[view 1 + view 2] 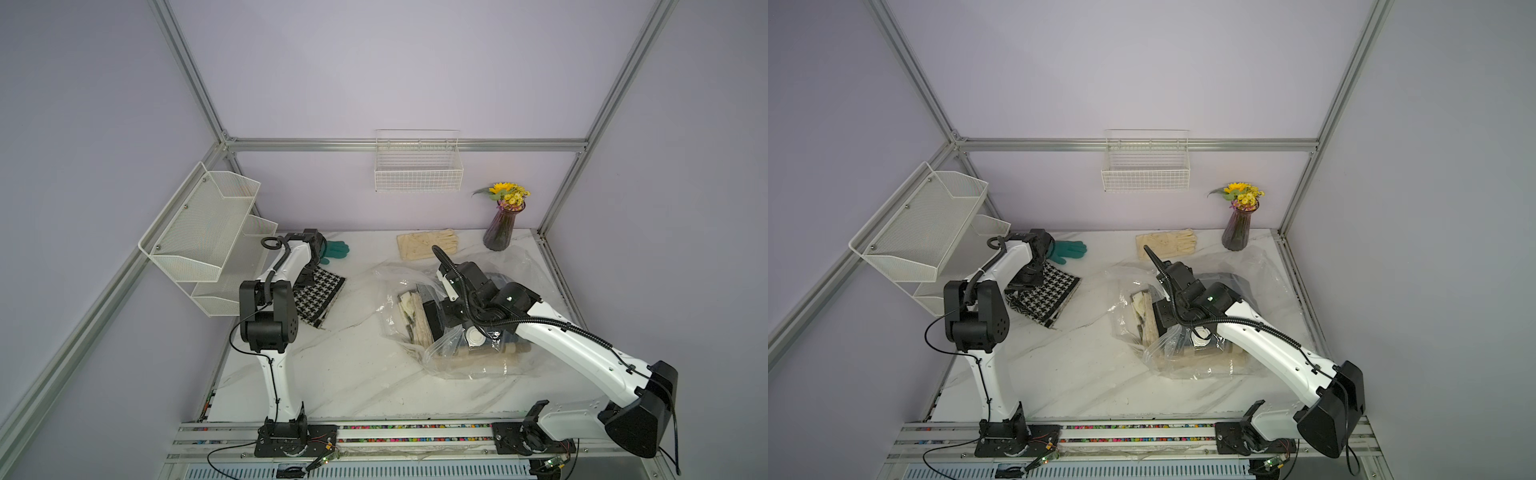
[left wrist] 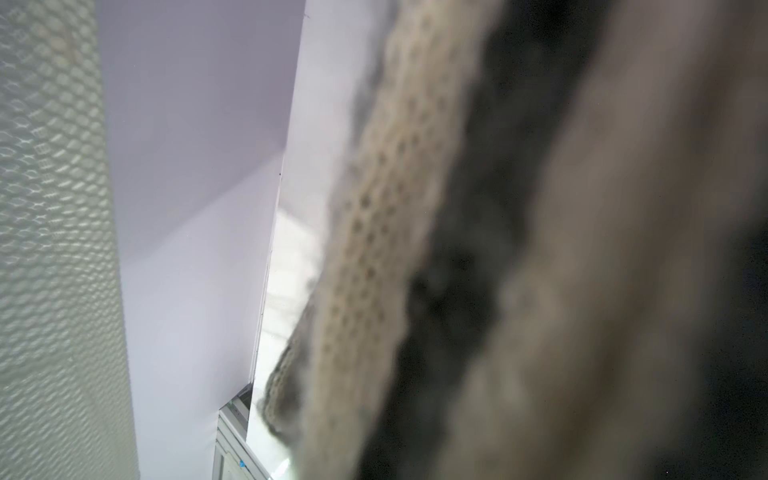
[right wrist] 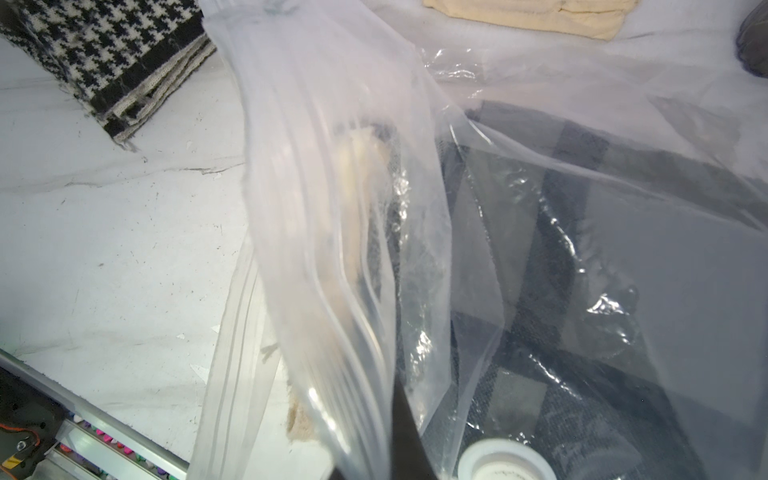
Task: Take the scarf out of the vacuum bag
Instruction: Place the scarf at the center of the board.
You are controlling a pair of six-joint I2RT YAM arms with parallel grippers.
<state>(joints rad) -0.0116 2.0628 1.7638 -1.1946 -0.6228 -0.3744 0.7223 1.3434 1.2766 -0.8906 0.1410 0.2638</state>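
- Currently the vacuum bag lies crumpled on the worktop's right half, with its white valve cap facing up.
- Seen through the plastic: dark plaid fabric and a beige knit inside.
- The right gripper has its jaws pressed together, pinching the bag's zip-edged flap up off the worktop.
- The houndstooth scarf lies outside the bag, well apart from it, near the left edge.
- The left gripper sits at the scarf's far corner, jaws closed on its knit edge. Fabric fills the right part of the left wrist view.
- Along the back edge: green glove, cream gloves, flower vase.
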